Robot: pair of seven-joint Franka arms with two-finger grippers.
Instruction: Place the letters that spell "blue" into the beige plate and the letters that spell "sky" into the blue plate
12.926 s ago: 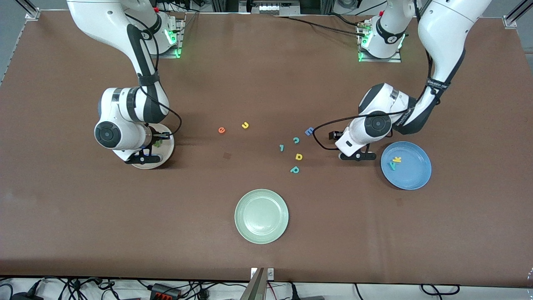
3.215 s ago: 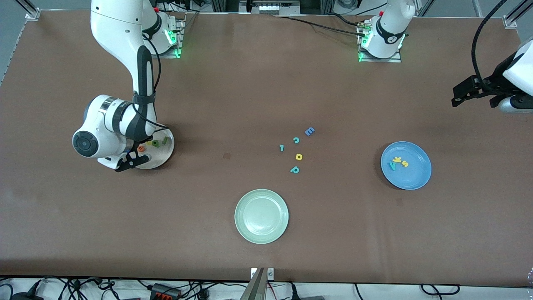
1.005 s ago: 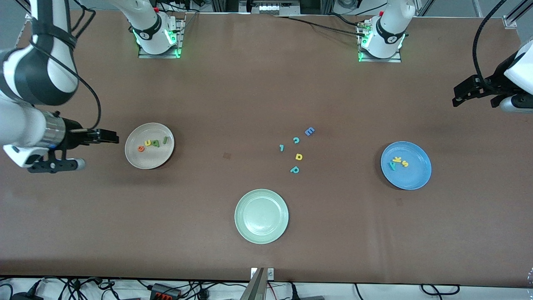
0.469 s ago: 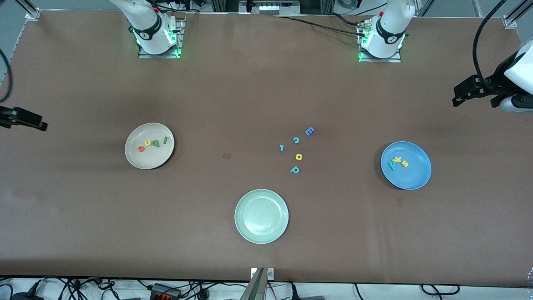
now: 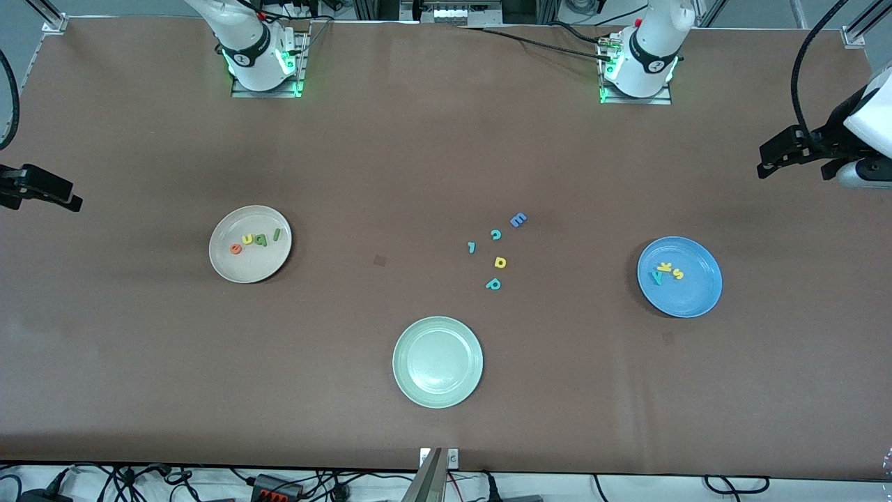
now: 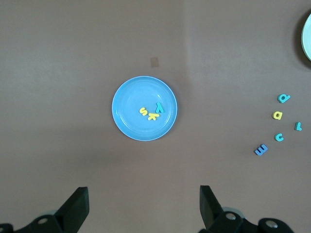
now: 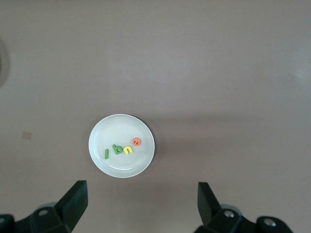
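The beige plate (image 5: 247, 269) (image 7: 116, 130) holds the orange-red e (image 5: 235, 248), yellow u (image 5: 246, 241), green b (image 5: 260, 239) and thin green l (image 5: 276, 234) in a row. The blue plate (image 5: 691, 300) (image 6: 136, 91) holds the teal y (image 5: 656, 277), yellow k (image 5: 665, 267) and yellow s (image 5: 677, 274). High over its own end of the table, my right gripper (image 5: 42, 195) (image 7: 142, 206) is open and empty. My left gripper (image 5: 793, 167) (image 6: 144, 208) waits, open and empty, high over the left arm's end.
A pale green plate (image 5: 437, 362) lies nearest the front camera. Between the two filled plates lie loose letters: blue E (image 5: 518, 220), teal c (image 5: 495, 234), a small teal letter (image 5: 472, 247), yellow d (image 5: 500, 262) and teal p (image 5: 493, 284).
My right arm has drawn away from the beige plate to its own end of the table, leaving four letters in it. The left arm has moved up and away from the blue plate.
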